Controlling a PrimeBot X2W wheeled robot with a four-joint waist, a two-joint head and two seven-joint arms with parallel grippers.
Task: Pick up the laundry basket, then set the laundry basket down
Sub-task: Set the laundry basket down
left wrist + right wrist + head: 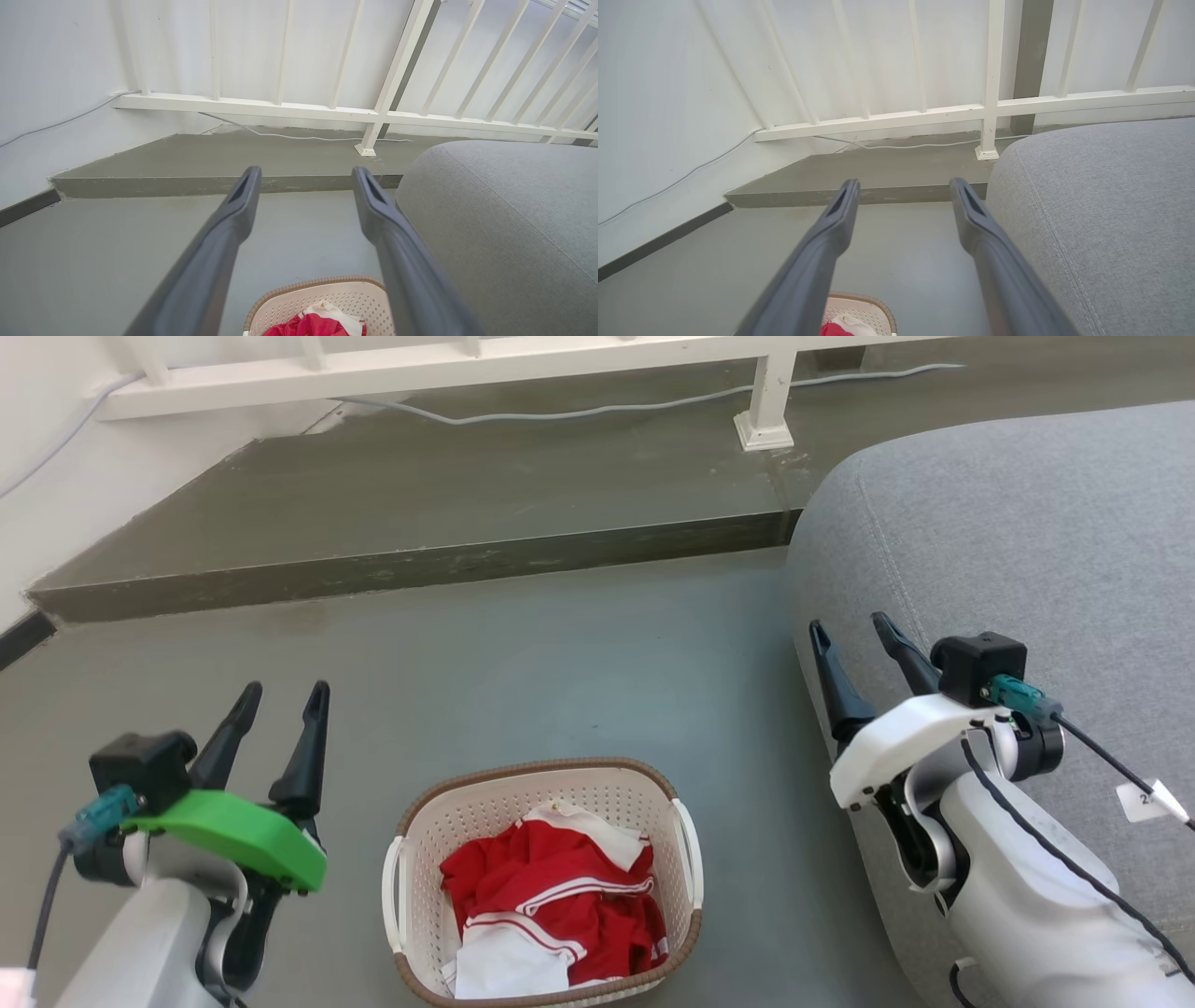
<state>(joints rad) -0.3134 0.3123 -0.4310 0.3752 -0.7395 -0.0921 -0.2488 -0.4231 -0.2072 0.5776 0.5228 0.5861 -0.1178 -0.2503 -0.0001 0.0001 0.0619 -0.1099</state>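
The laundry basket (485, 812) sits on the grey floor (579, 653) between the two arms, holding red and white clothes (551, 896). The left tool (286, 691) hovers to its left, fingers spread wide, empty. The right tool (850, 623), equally wide, hangs by a grey sofa (1027, 541).

Bare grey floor (579, 653) lies open left of and beyond the cream-white perforated plastic basket (546, 767) with its brown woven-look rim. Red and white clothes (551, 887) crowd its inside; its white side handles (689, 854) stand exposed. Right of the basket, past a strip of floor, bulks a grey fabric sofa (1027, 523). Farther beyond, a raised step (420, 495) and white railing (448, 364) close off.
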